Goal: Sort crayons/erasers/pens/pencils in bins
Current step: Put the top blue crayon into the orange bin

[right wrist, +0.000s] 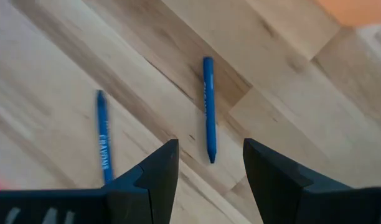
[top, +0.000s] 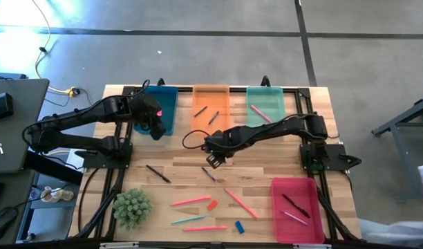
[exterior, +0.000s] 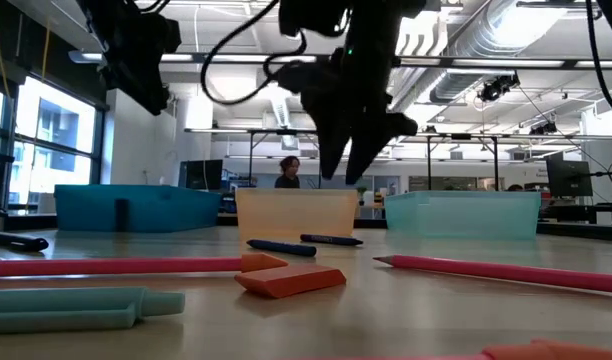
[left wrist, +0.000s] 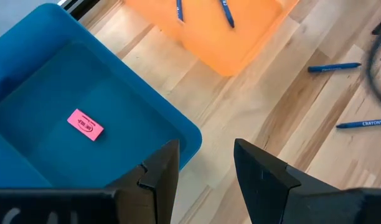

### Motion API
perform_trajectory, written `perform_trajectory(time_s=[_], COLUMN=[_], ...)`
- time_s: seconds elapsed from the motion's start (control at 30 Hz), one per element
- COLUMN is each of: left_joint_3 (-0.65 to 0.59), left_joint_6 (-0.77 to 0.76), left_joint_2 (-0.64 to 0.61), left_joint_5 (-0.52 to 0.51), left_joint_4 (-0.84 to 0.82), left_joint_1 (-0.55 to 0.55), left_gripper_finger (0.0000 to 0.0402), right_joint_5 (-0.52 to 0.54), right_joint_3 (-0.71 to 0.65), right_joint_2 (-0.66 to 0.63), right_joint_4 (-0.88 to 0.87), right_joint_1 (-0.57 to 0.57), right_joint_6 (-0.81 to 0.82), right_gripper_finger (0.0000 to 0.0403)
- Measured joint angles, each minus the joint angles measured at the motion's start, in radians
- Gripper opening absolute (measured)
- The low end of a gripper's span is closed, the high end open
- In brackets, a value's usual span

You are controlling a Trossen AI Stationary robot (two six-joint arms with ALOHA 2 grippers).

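Note:
My right gripper [right wrist: 206, 168] hangs open, pointing down, above two blue crayons [right wrist: 208, 106] [right wrist: 103, 137] that lie flat on the wood in front of the orange bin [top: 210, 107]; the nearer crayon runs toward the gap between its fingers without touching them. In the low view the gripper [exterior: 351, 150] is clear above the crayons [exterior: 281, 247]. My left gripper [left wrist: 206, 168] is open and holds nothing, above the near rim of the blue bin [left wrist: 178, 124], in which a pink eraser [left wrist: 84, 124] lies flat.
The orange bin holds two crayons; the teal bin [top: 265, 104] a pink pencil; the red-pink bin [top: 298, 207] a pen and a pencil. At the front of the table lie a black pen [top: 157, 173], several pencils [top: 191, 201], an orange eraser [top: 212, 205], a blue eraser [top: 239, 226] and a small plant [top: 132, 207].

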Motion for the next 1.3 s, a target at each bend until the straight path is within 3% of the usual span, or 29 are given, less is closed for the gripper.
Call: perform_trajectory(time_s=[0.97,1.3], left_joint_3=[0.0,0.0], left_joint_6=[0.011,0.011], left_joint_2=[0.0,0.0], left_joint_5=[-0.002,-0.003], left_joint_4=[0.0,0.0], left_joint_1=[0.0,0.0], left_gripper_finger=[0.0141,0.0141], right_joint_5=[-0.004,0.0], right_joint_3=[0.002,0.002], right_joint_2=[0.16,0.161], right_joint_4=[0.032,0.025], right_joint_1=[0.0,0.0], right_joint_6=[0.022,0.02], right_gripper_finger=[0.0171,0.0102])
